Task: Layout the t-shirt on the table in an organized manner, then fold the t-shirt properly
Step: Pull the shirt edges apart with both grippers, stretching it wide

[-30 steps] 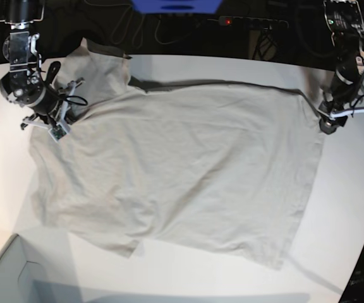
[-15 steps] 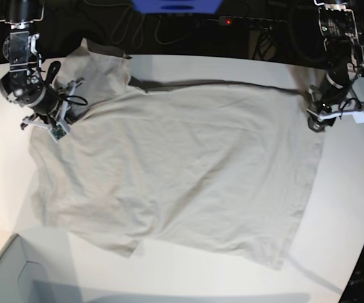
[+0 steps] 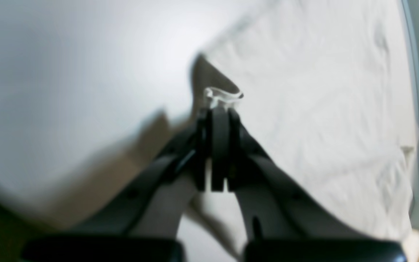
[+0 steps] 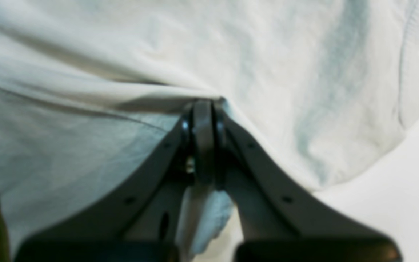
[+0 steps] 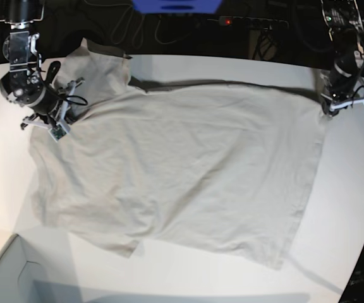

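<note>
Both pincers are squeezed tight on the plain light grey-beige cotton t-shirt (image 5: 182, 170) — the left gripper (image 5: 326, 112) pinches its far corner, the right gripper (image 5: 60, 123) a bunch of cloth by the sleeve. That shirt lies spread over the big smooth white table (image 5: 352, 189), a bit wrinkled.

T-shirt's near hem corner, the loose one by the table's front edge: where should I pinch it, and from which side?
Pinch the t-shirt at its pointed near hem corner, coming from the bare table beside it; cloth there lies flat and free of folds.
</note>
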